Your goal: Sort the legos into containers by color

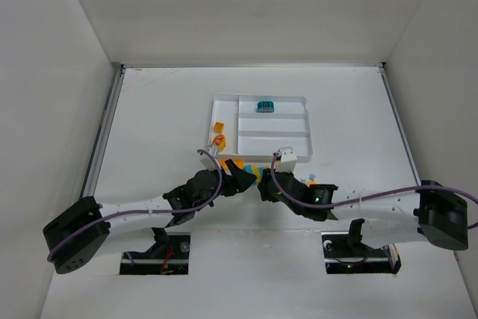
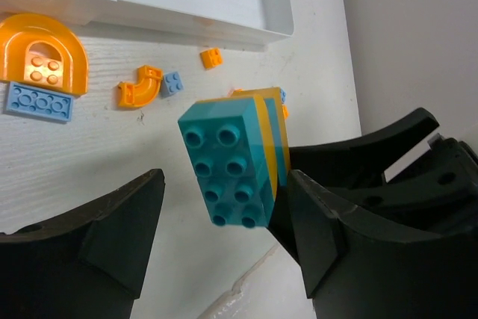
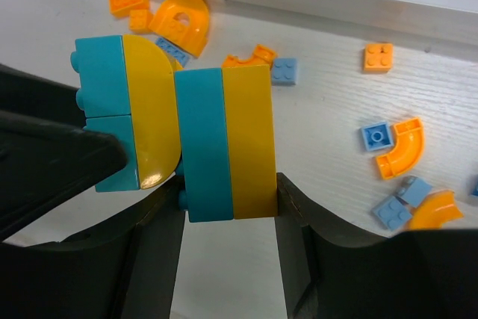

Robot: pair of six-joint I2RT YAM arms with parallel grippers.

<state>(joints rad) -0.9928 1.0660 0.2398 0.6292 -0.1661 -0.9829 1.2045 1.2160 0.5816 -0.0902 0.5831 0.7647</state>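
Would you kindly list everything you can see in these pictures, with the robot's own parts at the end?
tray: one, white, four compartments, mid-table.
teal brick: one, in the tray's far long compartment.
orange pieces: two, in the tray's narrow left compartment.
brick stack: one, teal and yellow, held above the table just in front of the tray.
loose orange pieces: at least five, on the table by the tray's near edge.
loose light blue pieces: at least four, small, scattered among the orange ones.
table: one, white.
left pincer: black, open, fingers on either side of the stack.
right pincer: black, shut on the stack.
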